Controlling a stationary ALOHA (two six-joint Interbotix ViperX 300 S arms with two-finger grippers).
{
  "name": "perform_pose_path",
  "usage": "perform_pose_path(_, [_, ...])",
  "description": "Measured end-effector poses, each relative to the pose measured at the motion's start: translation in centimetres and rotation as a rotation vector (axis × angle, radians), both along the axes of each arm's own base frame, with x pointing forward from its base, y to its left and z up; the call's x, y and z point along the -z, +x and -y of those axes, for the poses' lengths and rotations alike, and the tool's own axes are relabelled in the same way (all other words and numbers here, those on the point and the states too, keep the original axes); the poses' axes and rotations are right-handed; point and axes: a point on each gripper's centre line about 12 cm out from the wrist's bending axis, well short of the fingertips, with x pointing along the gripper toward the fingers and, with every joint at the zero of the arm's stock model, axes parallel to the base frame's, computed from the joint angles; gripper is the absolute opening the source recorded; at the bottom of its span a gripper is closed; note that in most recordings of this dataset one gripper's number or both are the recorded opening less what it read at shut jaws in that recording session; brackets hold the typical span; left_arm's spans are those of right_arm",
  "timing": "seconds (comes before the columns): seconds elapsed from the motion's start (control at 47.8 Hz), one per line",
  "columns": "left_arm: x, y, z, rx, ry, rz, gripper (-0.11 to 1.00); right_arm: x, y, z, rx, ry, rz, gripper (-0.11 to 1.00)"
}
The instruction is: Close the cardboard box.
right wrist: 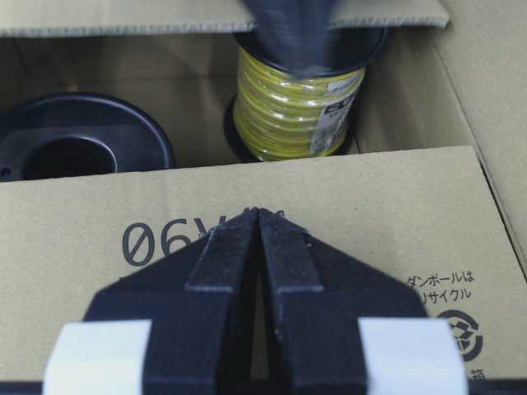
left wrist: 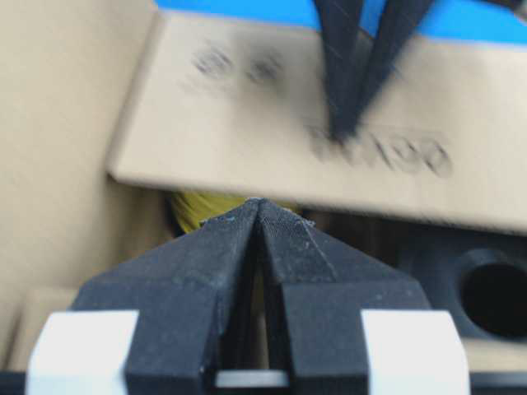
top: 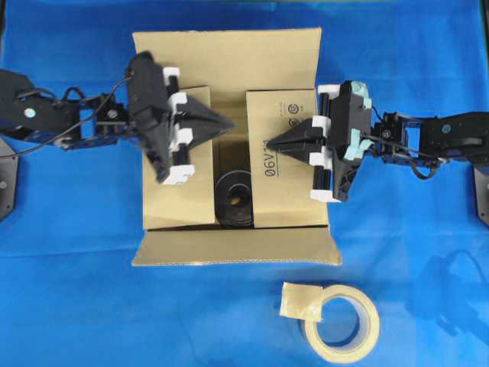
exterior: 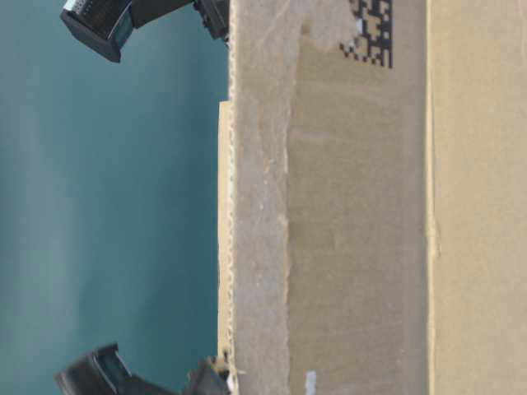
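The large brown corrugated cardboard box (top: pixel 229 145) sits at the middle of the blue cloth-covered table (top: pixel 69 306), seen from above with its opening facing up and its slightly longer side running left to right across the overhead view; its far flap (top: pixel 225 57) and near flap (top: pixel 237 248) lie spread outward, while the left flap (top: pixel 195 191) and the right flap (top: pixel 286 164), which bears the print "06V", are folded inward and nearly level, leaving a gap between them; through that gap shows a black plastic spool (top: pixel 233 200), and the right wrist view also shows a spool of yellow wire (right wrist: pixel 292 103) standing beside it inside the box; the left gripper (top: pixel 231 122) lies over the left flap with its black tapered fingers pressed together, the tip pointing right toward the gap; the right gripper (top: pixel 267 143) lies over the right flap, its fingers likewise together with nothing between them, the tip pointing left; the two tips face each other across the gap, near but apart; on the cloth in front of the box, toward the right, a beige roll of packing tape (top: pixel 341 323) lies flat with a loose end (top: pixel 302 300) folded outward; the table-level view shows a side wall of the box with a square code mark (exterior: pixel 368 31) and parts of both black robot arms.
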Motion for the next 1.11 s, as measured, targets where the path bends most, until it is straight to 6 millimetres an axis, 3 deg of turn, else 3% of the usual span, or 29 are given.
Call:
perform_pose_path(0.251, [-0.8, 1.9, -2.7, -0.046, 0.056, 0.023, 0.00, 0.0, 0.0, 0.0, 0.001, 0.001, 0.000, 0.00])
perform_pose_path(0.481, [0.1, 2.6, -4.4, -0.080, 0.060, 0.002, 0.00, 0.0, 0.0, 0.0, 0.001, 0.001, 0.000, 0.00])
perform_pose_path(0.795, [1.7, 3.0, -4.6, -0.082, 0.052, -0.034, 0.00, 0.0, 0.0, 0.0, 0.001, 0.001, 0.000, 0.00])
perform_pose_path(1.108, [1.9, 3.0, -4.6, -0.082, 0.053, -0.037, 0.00, 0.0, 0.0, 0.0, 0.001, 0.001, 0.000, 0.00])
